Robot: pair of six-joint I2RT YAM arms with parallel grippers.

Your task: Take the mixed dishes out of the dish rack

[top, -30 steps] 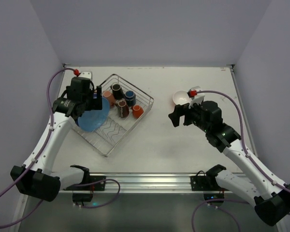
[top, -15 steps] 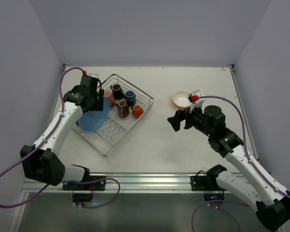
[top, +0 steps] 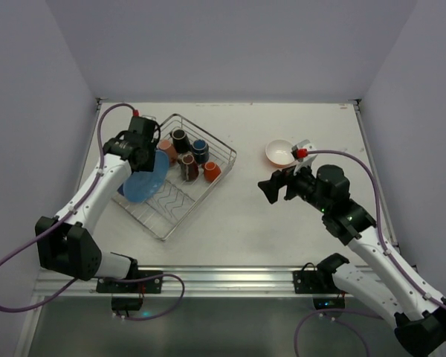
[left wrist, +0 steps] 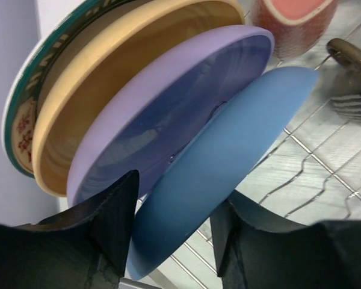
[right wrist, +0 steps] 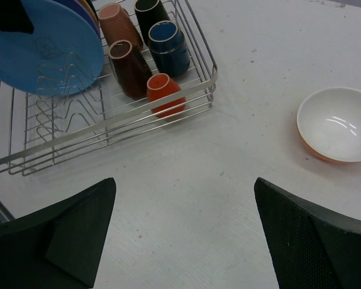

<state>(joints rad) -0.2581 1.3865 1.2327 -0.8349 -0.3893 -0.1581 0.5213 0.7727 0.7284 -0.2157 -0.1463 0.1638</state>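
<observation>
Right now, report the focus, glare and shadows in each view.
Left wrist: blue plate and lavender plate fairly sharp, left fingers and pink mug blurred. Right wrist: dish rack crisp, glare streaks inside the orange bowl, right fingers dark and soft. Top external: even light, faint shadows.

I work in a lab test cell, not a kitchen. A bare white table point(top: 282, 216) is boxed in by blank pale walls point(top: 230, 52) at left, back and right. I am bolted to a metal rail point(top: 223, 279) along the bottom of the top view, and purple cables point(top: 357, 160) loop loose. The rack point(top: 175, 202) and bowl point(top: 279, 152) are the homely things here.
</observation>
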